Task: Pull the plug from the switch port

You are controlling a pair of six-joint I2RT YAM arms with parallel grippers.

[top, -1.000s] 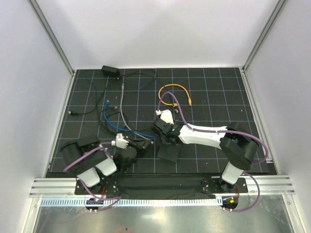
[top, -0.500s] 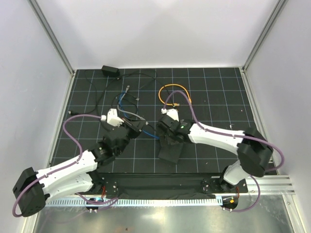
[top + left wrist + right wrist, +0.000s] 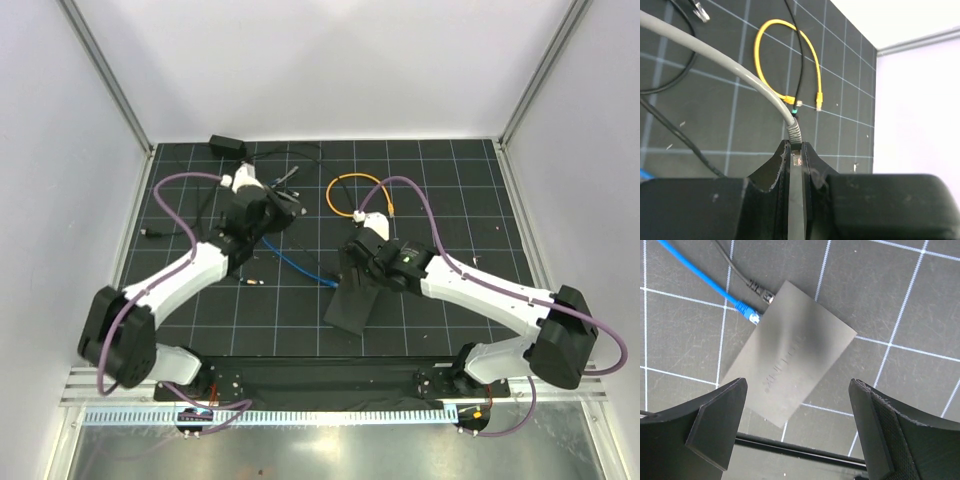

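while the left gripper (image 3: 796,150) is pinched narrow on the plug (image 3: 795,134) of the grey cable (image 3: 725,65), it sits over the back left of the mat (image 3: 450,180), well apart from the switch (image 3: 790,365). right gripper (image 3: 797,387) hangs above the switch, jaws wide, holding nothing. we see the switch flat near the mat's front edge. blue cable (image 3: 695,269) plug and black cable (image 3: 732,267) end touch its long port edge; seated or not, we cannot tell. yellow cable (image 3: 818,92) lies loose.
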